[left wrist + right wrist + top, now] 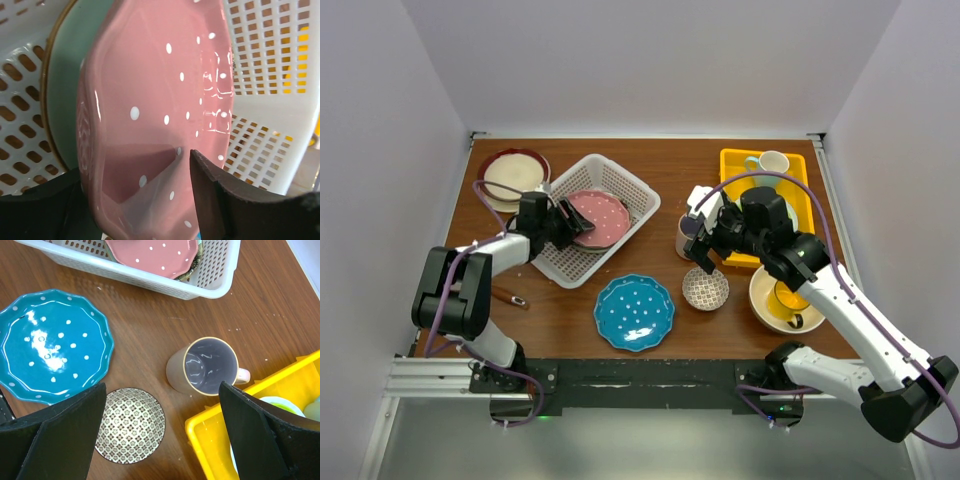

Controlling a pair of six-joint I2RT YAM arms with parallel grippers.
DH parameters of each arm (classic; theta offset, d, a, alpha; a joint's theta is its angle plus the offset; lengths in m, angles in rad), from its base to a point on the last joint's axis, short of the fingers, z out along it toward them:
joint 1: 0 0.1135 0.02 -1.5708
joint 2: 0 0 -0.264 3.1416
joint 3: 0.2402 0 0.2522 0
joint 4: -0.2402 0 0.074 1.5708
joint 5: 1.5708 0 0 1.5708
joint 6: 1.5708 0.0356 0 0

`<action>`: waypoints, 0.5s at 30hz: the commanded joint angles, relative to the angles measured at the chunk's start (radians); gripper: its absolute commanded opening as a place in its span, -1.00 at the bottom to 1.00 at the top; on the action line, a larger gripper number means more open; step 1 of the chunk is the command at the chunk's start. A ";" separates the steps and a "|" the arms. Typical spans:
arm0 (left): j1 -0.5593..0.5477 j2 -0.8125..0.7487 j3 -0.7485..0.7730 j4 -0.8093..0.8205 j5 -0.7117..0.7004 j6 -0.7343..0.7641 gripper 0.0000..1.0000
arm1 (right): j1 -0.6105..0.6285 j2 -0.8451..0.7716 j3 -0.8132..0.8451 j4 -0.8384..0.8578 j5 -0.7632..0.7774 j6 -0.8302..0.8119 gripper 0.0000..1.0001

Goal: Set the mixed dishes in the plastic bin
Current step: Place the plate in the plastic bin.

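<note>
The left pincer straddles the rim of the pink dotted plate, with one finger over its face. It is not pinching the plate. The plate lies in the plastic bin, over a green plate. The left arm stretches rightward across the bin's left wall. The right pincer gapes wide and holds nothing. It hangs above the beige mug and patterned bowl on the worktop, its arm bent in from the right.

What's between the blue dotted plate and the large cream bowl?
The small patterned bowl sits between the blue dotted plate and large cream bowl; the top view shows it.
</note>
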 commanded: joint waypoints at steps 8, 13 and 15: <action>-0.004 -0.050 0.088 -0.067 -0.090 0.115 0.38 | -0.005 0.002 0.000 0.028 -0.033 0.014 0.97; -0.006 -0.064 0.091 -0.090 -0.116 0.135 0.44 | -0.008 0.005 0.000 0.028 -0.035 0.014 0.96; -0.008 -0.081 0.094 -0.101 -0.134 0.144 0.50 | -0.008 0.005 0.001 0.028 -0.038 0.014 0.96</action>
